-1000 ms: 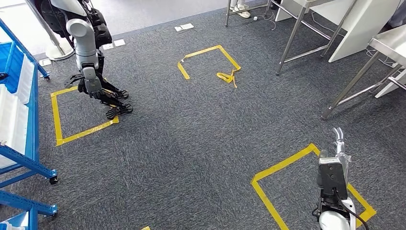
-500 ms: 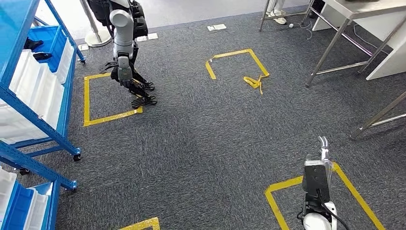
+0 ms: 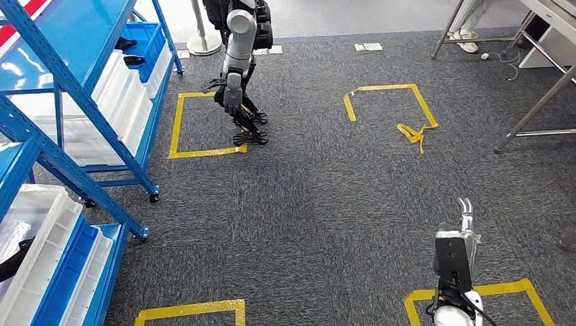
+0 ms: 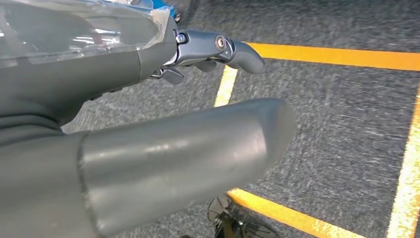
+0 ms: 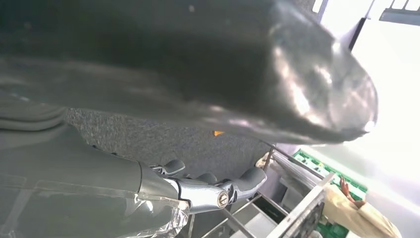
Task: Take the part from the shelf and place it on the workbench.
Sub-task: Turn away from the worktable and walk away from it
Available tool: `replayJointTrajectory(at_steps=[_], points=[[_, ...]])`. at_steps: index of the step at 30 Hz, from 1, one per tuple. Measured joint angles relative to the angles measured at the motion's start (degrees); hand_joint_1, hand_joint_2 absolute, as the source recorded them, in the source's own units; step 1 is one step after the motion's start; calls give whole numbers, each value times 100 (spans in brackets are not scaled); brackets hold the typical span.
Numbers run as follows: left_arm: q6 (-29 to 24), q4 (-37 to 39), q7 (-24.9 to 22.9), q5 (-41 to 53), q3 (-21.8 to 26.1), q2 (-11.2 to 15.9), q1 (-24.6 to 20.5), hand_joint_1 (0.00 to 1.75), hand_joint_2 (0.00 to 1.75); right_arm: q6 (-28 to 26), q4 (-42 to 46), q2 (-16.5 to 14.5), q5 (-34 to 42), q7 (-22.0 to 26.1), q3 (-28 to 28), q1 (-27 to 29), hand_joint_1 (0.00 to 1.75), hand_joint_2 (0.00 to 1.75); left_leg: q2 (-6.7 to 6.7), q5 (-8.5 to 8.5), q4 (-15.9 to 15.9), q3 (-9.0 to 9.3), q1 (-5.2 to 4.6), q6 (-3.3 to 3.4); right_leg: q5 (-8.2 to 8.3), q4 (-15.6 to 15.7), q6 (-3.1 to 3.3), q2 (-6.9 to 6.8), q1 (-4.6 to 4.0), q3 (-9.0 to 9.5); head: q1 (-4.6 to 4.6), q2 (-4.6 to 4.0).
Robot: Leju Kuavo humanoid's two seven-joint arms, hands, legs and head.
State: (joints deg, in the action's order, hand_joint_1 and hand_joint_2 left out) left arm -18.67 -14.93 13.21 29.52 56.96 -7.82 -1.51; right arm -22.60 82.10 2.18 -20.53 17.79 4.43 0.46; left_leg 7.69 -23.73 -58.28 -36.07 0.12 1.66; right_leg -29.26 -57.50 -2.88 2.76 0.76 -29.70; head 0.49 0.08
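Note:
The blue shelf (image 3: 64,81) stands at the left with white and blue bins. A small dark part (image 3: 130,45) lies in a blue bin on a far shelf level, and another dark piece (image 3: 9,259) sits in a white bin close by at the lower left. My right hand (image 3: 462,227) hangs low at the right over the carpet, its fingers straight and holding nothing. In the left wrist view my left hand (image 4: 163,114) is empty, thumb and fingers (image 4: 218,47) apart above yellow floor tape. My right hand (image 5: 198,148) is equally empty in the right wrist view.
Another robot (image 3: 238,68) stands by a yellow tape square (image 3: 178,129) beside the shelf. Metal legs of a workbench (image 3: 536,102) show at the right edge. Loose yellow tape (image 3: 413,134) lies on the grey carpet. A person's feet (image 3: 466,42) are at the far right.
The camera has turned left, so the whole floor slid rightward in the picture. The blue shelf now covers more of the left side. My right hand hangs as before.

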Motion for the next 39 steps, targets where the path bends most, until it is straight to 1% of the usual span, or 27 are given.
replayJointTrajectory(at_steps=[1, 3, 5, 7, 8, 9, 10, 12, 14, 16, 17, 19, 21, 22, 23, 24, 25, 27, 29, 31, 32, 33, 34, 35, 36, 38, 39], points=[[-1, -1, 1, 8, 10, -6, 12, 0, 0, 2, -2, -6, -14, 4, 1, -14, 0, 0, -2, 5, -5, -20, 10, -30, 24, 8, 44, -58, 9, 9, -3, 0], [-5, -7, 2, 23, 30, -19, 31, 0, 0, 5, -3, -20, -46, 10, 2, -44, 0, 0, -268, -160, -224, -135, 5, -77, 66, 35, 140, -186, 34, 14, -22, -1], [-7, -17, 2, 38, 38, -34, 35, 0, 0, 7, -4, -26, -71, 11, 7, -46, 0, 0, -627, -568, -903, -441, 3, -110, 74, 45, 209, -342, 22, 6, -43, -1], [-3, -22, 3, 51, 39, -51, 39, 0, 0, 8, -7, -26, -85, 11, 13, -36, 0, 0, -725, -860, -1604, -753, 25, -142, 69, 44, 231, -516, -3, -3, -47, 0], [-2, -22, 4, 54, 40, -56, 44, 0, 0, 9, -7, -27, -88, 11, 15, -36, 0, 0, -738, -868, -1719, -793, 34, -152, 66, 43, 234, -593, -7, -6, -51, 0], [-2, -23, 4, 54, 43, -59, 49, 0, 0, 9, -7, -32, -89, 11, 15, -38, 0, 0, -757, -766, -1582, -702, 43, -159, 63, 43, 236, -671, -7, -4, -52, 0], [-2, -27, 4, 54, 46, -59, 52, 0, 0, 9, -7, -37, -90, 11, 15, -40, 0, 0, -798, -608, -1267, -516, 51, -161, 55, 42, 233, -740, -5, 1, -53, -1], [2, -41, 6, 56, 52, -66, 45, 0, 0, 9, -7, -46, -90, 10, 20, -49, 0, 0, -1043, -344, -466, -56, 43, -146, 22, 29, 197, -875, -38, 9, -54, -1], [24, -56, 22, 84, 55, -76, 39, 0, 0, 5, -7, -46, -89, 10, 31, -58, 0, 0, -1166, -284, -102, 147, 11, -89, -17, 22, 137, -987, -86, 24, -33, 0], [59, -71, 44, 135, 55, -80, 50, 0, 0, -7, -1, -49, -88, 8, 37, -49, 0, 0, -1022, -275, -84, 146, -14, -11, -45, 26, 90, -1094, -102, 64, -14, 0], [78, -81, 49, 156, 55, -80, 58, 0, 0, -14, 11, -50, -88, 7, 39, -32, 0, 0, -953, -262, -69, 147, -13, 23, -80, -7, 67, -1055, -94, 69, -11, -1], [102, -103, 51, 181, 55, -77, 61, 0, 0, -32, 48, -49, -88, 8, 49, 30, 0, 0, -822, -226, -44, 149, 9, 100, -285, -358, 65, -746, -69, -88, -4, -1], [115, -124, 52, 200, 55, -75, 53, 0, 0, -50, 68, -37, -85, 8, 77, 115, 0, 0, -671, -206, -42, 126, 14, 147, -617, -1140, 114, -401, -48, -465, 6, 0], [117, -131, 52, 210, 55, -76, 51, 0, 0, -56, 70, -31, -83, 5, 90, 157, 0, 0, -583, -200, -43, 117, 11, 159, -738, -1506, 121, -327, -43, -650, 9, 0], [119, -133, 52, 219, 55, -76, 53, 0, 0, -60, 72, -28, -84, -2, 99, 191, 0, 0, -492, -196, -44, 114, 9, 162, -765, -1679, 101, -300, -37, -747, 10, 0], [119, -134, 52, 227, 55, -75, 56, 0, 0, -61, 80, -28, -87, -13, 103, 215, 0, 0, -403, -192, -46, 117, 8, 159, -694, -1612, 56, -285, -25, -729, 11, 0], [119, -134, 53, 234, 56, -75, 59, 0, 0, -61, 96, -29, -92, -28, 107, 229, 0, 0, -313, -188, -49, 123, 10, 152, -540, -1318, -4, -246, -4, -600, 10, -1], [116, -138, 63, 260, 57, -73, 55, 0, 0, -61, 137, -31, -107, -53, 122, 241, 0, 0, -145, -178, -62, 127, 8, 116, -198, -495, -98, -18, 45, -228, 12, -1], [109, -146, 78, 287, 57, -72, 51, 0, 0, -60, 169, -31, -123, -68, 140, 255, 0, 0, -13, -159, -66, 108, 1, 54, -46, -80, -79, 115, 51, -45, 8, -2], [100, -152, 89, 301, 66, -72, 63, 0, 0, -55, 199, -35, -135, -79, 148, 263, 0, 0, 98, -119, -40, 78, 14, -25, -14, -53, 3, 4, 24, -22, 4, -1], [96, -155, 96, 307, 72, -72, 71, 0, 0, -52, 215, -40, -138, -81, 149, 256, 0, 0, 57, -130, -56, 54, 19, -54, 8, -41, 47, -62, 29, -10, 4, -1], [87, -156, 101, 311, 76, -71, 76, 0, 0, -49, 231, -45, -142, -81, 150, 249, 0, 0, -72, -195, -141, 5, 14, -79, 30, -27, 90, -131, 36, -7, -5, 0], [77, -159, 107, 315, 79, -71, 71, 0, 0, -48, 244, -49, -146, -81, 152, 245, 0, 0, -256, -330, -335, -88, 7, -95, 46, -12, 133, -203, 48, -12, -21, -1], [66, -163, 110, 318, 79, -72, 62, 0, 0, -44, 250, -51, -151, -82, 158, 245, 0, 0, -476, -527, -652, -231, 2, -107, 50, -8, 163, -284, 42, -17, -34, 0], [54, -167, 112, 322, 79, -74, 51, 0, 0, -38, 254, -51, -155, -83, 167, 251, 0, 0, -619, -730, -1035, -406, 3, -121, 47, -8, 183, -364, 25, -24, -48, 0], [34, -174, 113, 332, 81, -79, 40, 0, 0, -19, 255, -51, -162, -84, 181, 257, 0, 0, -726, -957, -1642, -673, 12, -142, 39, -10, 203, -537, -1, -30, -50, -1], [25, -177, 113, 335, 85, -80, 40, 0, 0, -8, 255, -52, -167, -85, 184, 254, 0, 0, -745, -934, -1700, -684, 13, -146, 36, -11, 207, -613, -7, -29, -52, 0]])
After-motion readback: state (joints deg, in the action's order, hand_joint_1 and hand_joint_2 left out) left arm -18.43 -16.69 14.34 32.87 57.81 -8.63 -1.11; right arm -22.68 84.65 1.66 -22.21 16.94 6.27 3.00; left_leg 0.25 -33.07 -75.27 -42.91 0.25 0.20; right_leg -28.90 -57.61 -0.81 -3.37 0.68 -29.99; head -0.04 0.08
